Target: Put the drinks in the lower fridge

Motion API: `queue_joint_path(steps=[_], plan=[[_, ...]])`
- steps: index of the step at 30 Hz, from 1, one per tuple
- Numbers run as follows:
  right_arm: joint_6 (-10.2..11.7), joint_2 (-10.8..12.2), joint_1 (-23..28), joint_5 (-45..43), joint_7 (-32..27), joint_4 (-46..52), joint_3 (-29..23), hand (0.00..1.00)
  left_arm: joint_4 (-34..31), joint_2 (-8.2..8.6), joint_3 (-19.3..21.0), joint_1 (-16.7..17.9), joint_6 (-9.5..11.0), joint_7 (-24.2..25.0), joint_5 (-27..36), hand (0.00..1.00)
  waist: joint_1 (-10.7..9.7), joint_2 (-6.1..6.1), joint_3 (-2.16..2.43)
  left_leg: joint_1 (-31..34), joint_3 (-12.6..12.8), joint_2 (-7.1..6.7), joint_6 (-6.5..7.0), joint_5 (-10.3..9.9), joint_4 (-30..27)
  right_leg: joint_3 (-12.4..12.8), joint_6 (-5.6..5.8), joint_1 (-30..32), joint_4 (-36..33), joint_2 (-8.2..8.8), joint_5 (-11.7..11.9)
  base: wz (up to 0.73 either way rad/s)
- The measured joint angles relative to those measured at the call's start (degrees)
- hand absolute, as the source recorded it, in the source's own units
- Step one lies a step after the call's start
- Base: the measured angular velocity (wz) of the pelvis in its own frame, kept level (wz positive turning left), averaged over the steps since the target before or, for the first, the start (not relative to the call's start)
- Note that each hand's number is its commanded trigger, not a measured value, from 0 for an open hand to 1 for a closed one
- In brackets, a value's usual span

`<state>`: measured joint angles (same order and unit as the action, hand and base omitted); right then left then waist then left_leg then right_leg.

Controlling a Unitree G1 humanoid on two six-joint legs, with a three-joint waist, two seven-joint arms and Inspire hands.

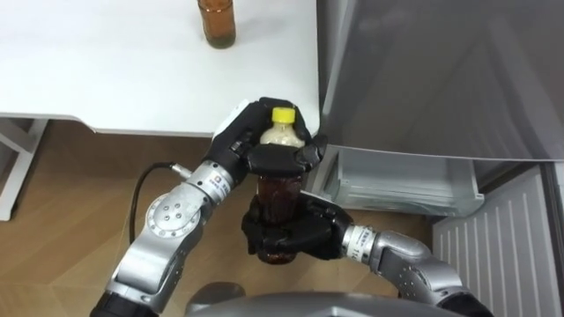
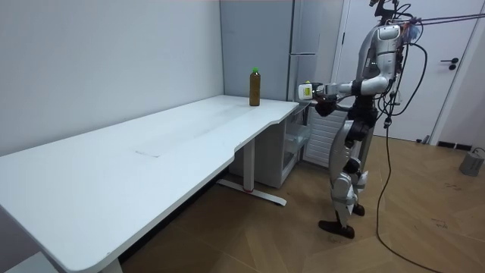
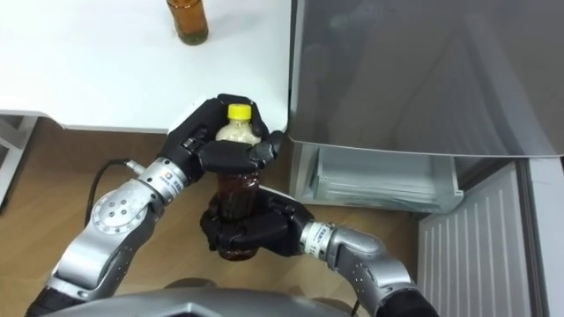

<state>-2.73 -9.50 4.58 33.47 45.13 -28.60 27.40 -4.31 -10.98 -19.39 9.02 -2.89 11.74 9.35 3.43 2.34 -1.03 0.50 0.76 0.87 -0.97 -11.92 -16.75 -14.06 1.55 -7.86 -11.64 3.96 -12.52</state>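
A brown drink bottle with a yellow cap (image 1: 278, 167) (image 3: 236, 167) is held upright in front of me, just off the white table's corner. My left hand (image 1: 242, 136) (image 3: 198, 136) curls round its neck and upper part. Lower down, my right hand (image 1: 300, 236) (image 3: 260, 231) wraps the bottle's base. A second brown bottle (image 1: 217, 22) (image 3: 189, 21) stands on the table (image 1: 106, 70); the room view shows it with a green cap (image 2: 255, 86). The lower fridge drawer (image 1: 401, 180) (image 3: 379, 176) stands open to my right, and nothing shows inside it.
The grey fridge front (image 1: 441, 70) rises right of the table. A white ribbed panel (image 1: 502, 246) lies at lower right. In the room view I stand on the wooden floor (image 2: 424, 220) by the table's far corner, facing the fridge (image 2: 303, 45).
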Motion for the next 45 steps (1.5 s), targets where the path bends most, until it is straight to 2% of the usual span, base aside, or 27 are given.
queue_joint_path(steps=[9,18,32,42,44,45], plan=[[0.2,0.0,0.0,0.1,0.0,-0.2,0.0,1.00,0.0,0.05,-0.1,0.0,0.0,-1.1,0.1,0.00,-0.2,-0.05,0.00,0.2,0.0,0.04,0.00,0.0,-0.5,0.0,0.00,0.1,-0.1,0.00,0.0,0.00],[0.2,0.0,0.0,0.1,0.1,-0.1,0.0,1.00,0.0,0.08,-0.1,0.0,0.0,-1.0,0.1,0.00,-0.4,-0.33,0.21,0.1,0.0,0.15,0.00,0.0,-0.5,-0.1,-0.07,0.1,-0.2,-0.04,0.1,0.00],[0.2,0.1,0.0,0.1,0.2,0.0,-0.2,1.00,-0.2,0.11,0.0,0.0,0.4,-1.1,-0.1,0.00,-0.8,-0.35,0.20,0.0,0.0,0.17,0.00,0.0,-0.8,-0.1,-0.10,0.0,-0.2,-0.05,0.1,0.00],[1.5,0.1,0.2,0.1,1.9,2.2,-1.8,1.00,-5.1,-0.03,0.5,0.0,0.4,-1.6,-2.4,0.00,-1.5,-0.41,0.18,0.4,0.0,0.18,0.00,0.0,-1.1,0.0,-0.09,0.0,-0.1,-0.07,0.2,0.00],[1.9,0.1,0.3,0.1,1.9,3.6,-2.2,1.00,-6.8,0.03,1.1,0.0,0.4,-1.7,-2.7,1.00,-1.5,-0.53,0.16,0.3,0.1,0.20,0.00,0.0,-1.1,0.5,-0.09,0.0,-0.1,-0.13,0.2,-0.02],[2.1,0.2,0.3,0.1,2.0,3.9,-2.3,1.00,-7.3,0.04,1.2,0.0,0.4,-1.7,-2.7,1.00,-1.5,-0.58,0.15,0.3,0.1,0.20,0.00,0.0,-1.1,0.5,-0.08,0.0,-0.1,-0.14,0.2,0.00]])
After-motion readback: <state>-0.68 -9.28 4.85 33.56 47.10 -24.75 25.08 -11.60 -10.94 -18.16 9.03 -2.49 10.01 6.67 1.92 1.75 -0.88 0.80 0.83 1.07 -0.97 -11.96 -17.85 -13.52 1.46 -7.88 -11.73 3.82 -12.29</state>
